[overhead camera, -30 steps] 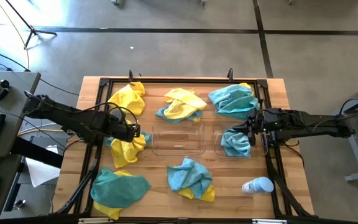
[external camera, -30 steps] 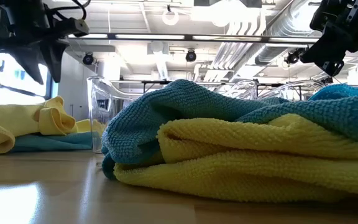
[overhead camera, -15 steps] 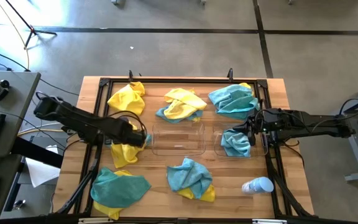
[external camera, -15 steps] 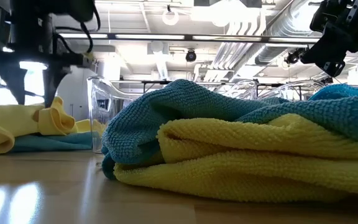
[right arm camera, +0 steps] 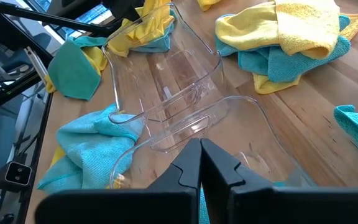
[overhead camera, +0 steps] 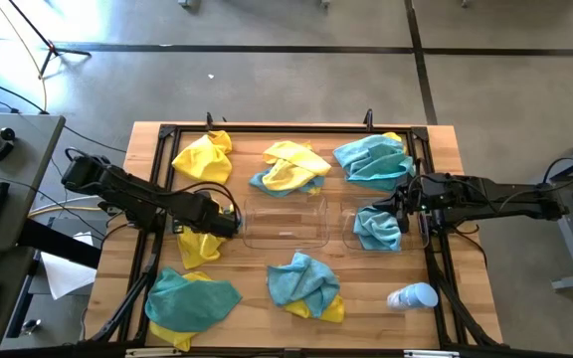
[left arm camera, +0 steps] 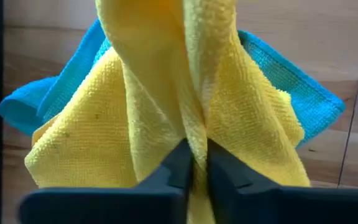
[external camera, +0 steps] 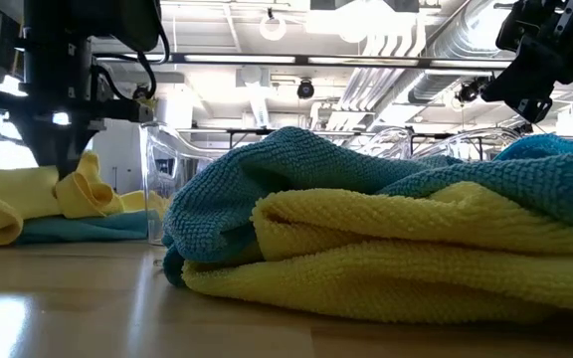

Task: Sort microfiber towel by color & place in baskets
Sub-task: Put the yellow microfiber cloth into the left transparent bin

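Observation:
My left gripper (overhead camera: pixel 225 223) stands just left of the empty left basket (overhead camera: pixel 285 202), shut on a yellow microfiber towel (left arm camera: pixel 166 93). That towel (overhead camera: pixel 199 247) lies crumpled on a teal towel (left arm camera: pixel 303 93). My right gripper (right arm camera: pixel 200 163) is shut and empty. It hangs above the right basket (overhead camera: pixel 346 234), which holds a teal towel (overhead camera: pixel 376 229). More yellow and teal towels lie around the table. My left gripper pinches a raised fold (left arm camera: pixel 194 134) near the yellow towel's middle between its two fingers, coming from above and pointing down. The cloth gathers in ridges toward the fingers. The rest of the towel lies on the teal towel and the table.
A yellow towel (overhead camera: pixel 204 157), a yellow-on-teal pile (overhead camera: pixel 291 167) and a teal towel (overhead camera: pixel 374 159) lie along the far side. Teal-over-yellow piles (overhead camera: pixel 189 300) (overhead camera: pixel 304 283) lie on the near side. A white and light-blue bottle (overhead camera: pixel 413 296) lies near right. A black frame (overhead camera: pixel 162 149) rings the table.
My left gripper has come down toward the left basket onto the yellow towel beside it. Its fingers stood open astride the cloth, then shut on a fold of it. The towel stays on the table.

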Controlling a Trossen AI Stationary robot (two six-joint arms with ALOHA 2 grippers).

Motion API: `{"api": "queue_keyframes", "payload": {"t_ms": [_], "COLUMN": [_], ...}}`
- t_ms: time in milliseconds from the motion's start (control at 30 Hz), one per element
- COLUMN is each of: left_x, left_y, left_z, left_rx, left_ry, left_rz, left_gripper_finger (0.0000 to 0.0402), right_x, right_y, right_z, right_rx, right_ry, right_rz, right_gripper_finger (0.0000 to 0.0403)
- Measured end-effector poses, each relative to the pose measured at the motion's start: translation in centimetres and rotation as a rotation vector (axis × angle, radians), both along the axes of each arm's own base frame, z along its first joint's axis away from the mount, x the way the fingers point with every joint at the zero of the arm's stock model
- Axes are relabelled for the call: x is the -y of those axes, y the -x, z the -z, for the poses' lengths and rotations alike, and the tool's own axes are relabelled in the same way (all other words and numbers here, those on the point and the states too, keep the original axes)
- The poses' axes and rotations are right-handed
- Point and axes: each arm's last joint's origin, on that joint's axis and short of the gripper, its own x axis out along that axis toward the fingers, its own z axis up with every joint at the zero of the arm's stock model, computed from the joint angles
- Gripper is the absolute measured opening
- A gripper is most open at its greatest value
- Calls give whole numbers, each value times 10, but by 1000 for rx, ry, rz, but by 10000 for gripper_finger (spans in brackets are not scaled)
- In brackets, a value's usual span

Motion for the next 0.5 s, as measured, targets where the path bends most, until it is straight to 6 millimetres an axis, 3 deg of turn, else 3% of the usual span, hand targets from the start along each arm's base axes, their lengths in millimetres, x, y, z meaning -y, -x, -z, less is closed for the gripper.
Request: {"api": "queue_keyframes", "payload": {"t_ms": [133, 233, 333, 500], "left_x": [1, 5, 9, 11], "left_y": [1, 1, 3, 9], "left_z": [-2, -14, -39, -97], "left_rx": [5, 46, 57, 12], "left_ry": [16, 16, -17, -89], "left_rz": [14, 29, 53, 97], "left_gripper_finger": [10, 3, 2, 1], "right_x": [0, 0, 0, 0], "right_y": [0, 0, 1, 2], "right_z": [0, 0, 1, 3], "right_rx": [0, -2, -14, -34], "right_ry": [0, 0, -3, -19], "right_rz": [0, 0, 3, 12], "right_gripper_finger": [0, 0, 0, 0]}}
